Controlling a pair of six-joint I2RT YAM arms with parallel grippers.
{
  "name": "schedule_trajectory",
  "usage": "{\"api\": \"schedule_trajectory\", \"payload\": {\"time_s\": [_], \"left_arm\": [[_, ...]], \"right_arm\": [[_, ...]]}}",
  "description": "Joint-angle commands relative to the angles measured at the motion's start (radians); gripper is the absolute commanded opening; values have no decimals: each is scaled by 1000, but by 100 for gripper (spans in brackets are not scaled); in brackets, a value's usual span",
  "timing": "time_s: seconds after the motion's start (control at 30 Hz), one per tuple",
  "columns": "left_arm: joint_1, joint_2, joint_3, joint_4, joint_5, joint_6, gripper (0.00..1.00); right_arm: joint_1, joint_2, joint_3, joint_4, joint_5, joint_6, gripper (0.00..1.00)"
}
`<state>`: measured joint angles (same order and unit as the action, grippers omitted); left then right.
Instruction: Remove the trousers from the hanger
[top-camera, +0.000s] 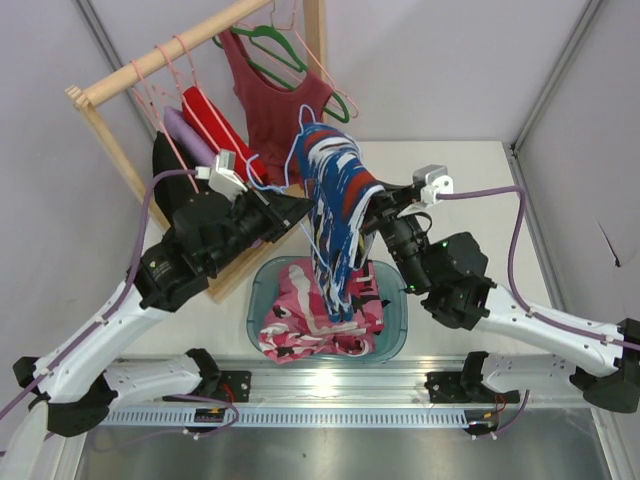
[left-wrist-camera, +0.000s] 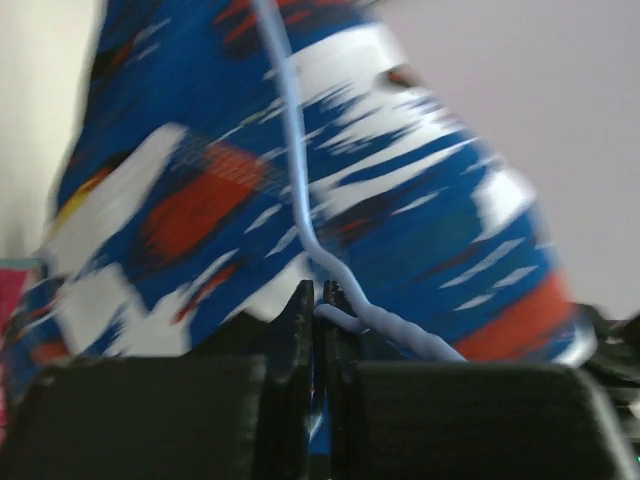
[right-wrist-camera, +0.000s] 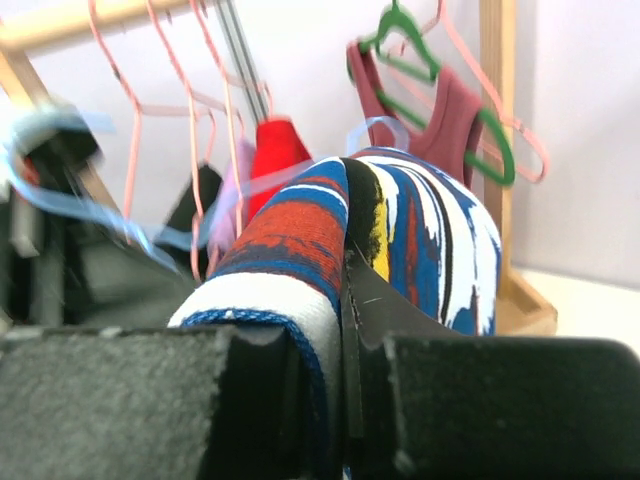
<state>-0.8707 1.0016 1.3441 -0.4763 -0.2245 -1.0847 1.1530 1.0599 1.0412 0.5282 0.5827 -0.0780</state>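
Observation:
The royal-blue trousers (top-camera: 336, 205) with white and red patches hang draped over the thin light-blue hanger (top-camera: 297, 150), held above the teal basin (top-camera: 396, 330). My left gripper (top-camera: 300, 208) is shut on the hanger's wire; in the left wrist view the wire (left-wrist-camera: 300, 190) runs down in front of the trousers (left-wrist-camera: 430, 230) into the closed jaws of the gripper (left-wrist-camera: 320, 310). My right gripper (top-camera: 372, 212) is shut on the trousers from the right; in the right wrist view the gripper (right-wrist-camera: 335, 330) pinches a fold of the cloth (right-wrist-camera: 300, 240). The hanger (right-wrist-camera: 60, 200) shows blurred at the left.
A wooden rack (top-camera: 150, 55) stands at the back left with pink hangers (top-camera: 160, 70), a dark-red tank top (top-camera: 275, 100) on a green hanger (top-camera: 280, 45), and red and purple garments. A pink camouflage garment (top-camera: 315, 320) lies in the basin.

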Motion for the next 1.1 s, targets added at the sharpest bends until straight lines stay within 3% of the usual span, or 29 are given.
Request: {"api": "schedule_trajectory", "payload": {"time_s": [0.0, 0.13, 0.5, 0.67, 0.87, 1.07], "left_arm": [[-1, -41, -51, 18, -12, -44, 0], [-1, -72, -109, 19, -47, -104, 0], [-1, -132, -207, -28, -78, -190, 0], [-1, -130, -159, -137, -96, -23, 0], [-1, -127, -100, -284, -95, 164, 0], [-1, -86, -48, -360, -45, 316, 0]], "right_arm": [[-10, -11, 141, 277, -24, 21, 0], [-12, 0, 192, 285, -86, -11, 0], [-16, 18, 261, 352, -66, -121, 0], [-53, 11, 316, 230, -26, -181, 0], [-163, -80, 333, 44, 0, -37, 0], [-211, -150, 295, -98, -44, -49, 0]]}}
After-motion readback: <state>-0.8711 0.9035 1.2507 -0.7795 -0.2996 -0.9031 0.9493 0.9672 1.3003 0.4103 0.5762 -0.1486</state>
